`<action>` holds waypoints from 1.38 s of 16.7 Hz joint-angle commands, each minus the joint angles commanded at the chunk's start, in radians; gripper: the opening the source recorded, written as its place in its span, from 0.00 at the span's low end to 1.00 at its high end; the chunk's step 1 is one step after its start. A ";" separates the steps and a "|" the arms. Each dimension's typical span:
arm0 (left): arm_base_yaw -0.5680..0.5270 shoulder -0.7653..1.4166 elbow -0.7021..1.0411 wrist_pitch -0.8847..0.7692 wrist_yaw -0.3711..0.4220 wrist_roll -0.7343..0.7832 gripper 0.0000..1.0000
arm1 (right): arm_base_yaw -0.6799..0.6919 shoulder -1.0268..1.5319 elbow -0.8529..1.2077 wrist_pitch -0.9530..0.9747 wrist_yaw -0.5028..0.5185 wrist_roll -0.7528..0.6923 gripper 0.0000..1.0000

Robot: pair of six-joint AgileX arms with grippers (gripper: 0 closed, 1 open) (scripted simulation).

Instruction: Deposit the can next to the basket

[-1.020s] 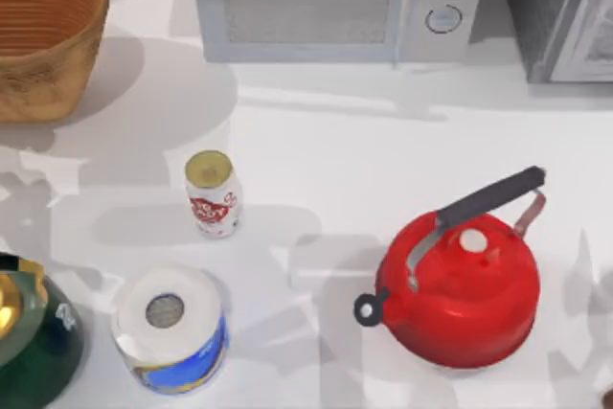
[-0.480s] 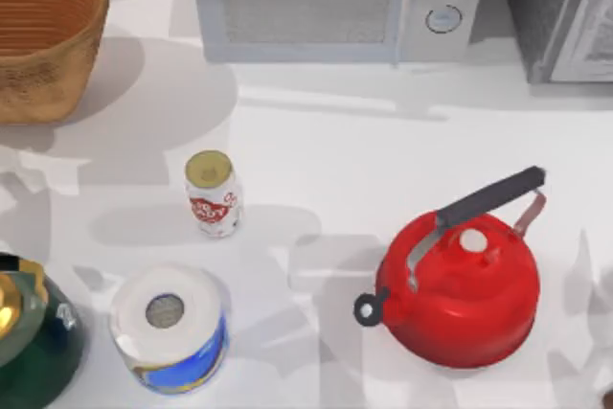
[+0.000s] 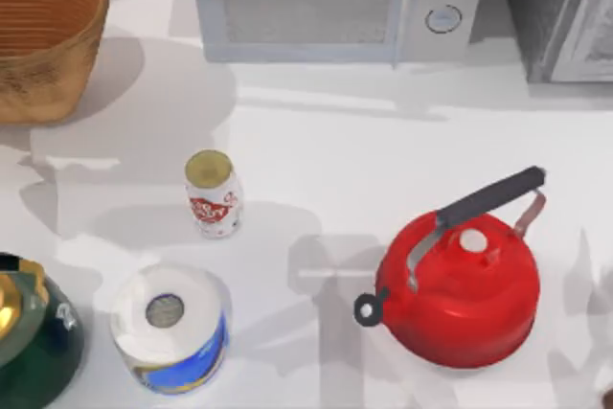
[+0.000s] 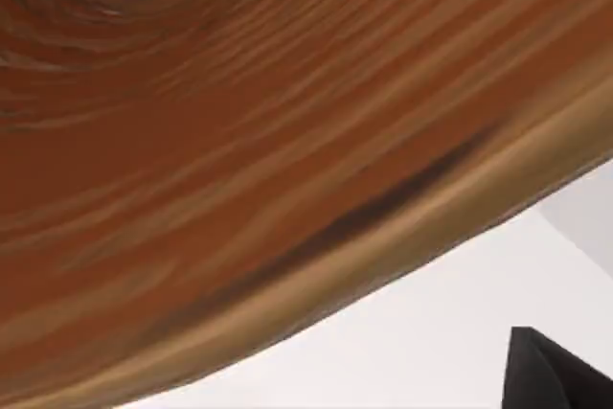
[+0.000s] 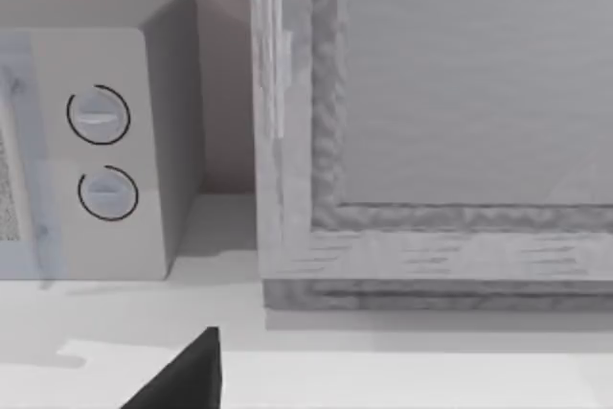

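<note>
The can (image 3: 213, 193) stands upright on the white table, left of centre; it is white with a red label and a dull gold top. The basket (image 3: 43, 40), large, woven and tan-brown, sits at the far left corner, well apart from the can. In the left wrist view the basket's ribbed wall (image 4: 287, 141) looms very close, and a dark edge of my left gripper (image 4: 554, 371) shows beside it. A dark edge of my right gripper (image 5: 187, 375) shows in the right wrist view, above the table near the back right.
A red kettle (image 3: 465, 289) with a black handle stands at the front right. A white roll in blue wrapper (image 3: 170, 328) and a dark green vessel (image 3: 34, 332) sit at the front left. A microwave (image 3: 330, 2) and a grey cabinet (image 3: 565, 11) line the back edge.
Shadows on the left side of the table have shifted. The can, basket and other things stand where they were.
</note>
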 joint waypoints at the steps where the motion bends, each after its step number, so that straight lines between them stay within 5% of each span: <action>1: -0.022 -0.004 0.043 -0.004 -0.001 -0.059 0.00 | 0.000 0.000 0.000 0.000 0.000 0.000 1.00; 16: -0.713 0.232 0.446 -0.315 0.050 -1.242 0.00 | 0.000 0.000 0.000 0.000 0.000 0.000 1.00; 23: -0.873 0.358 0.507 -0.306 0.010 -1.544 0.00 | 0.000 0.000 0.000 0.000 0.000 0.000 1.00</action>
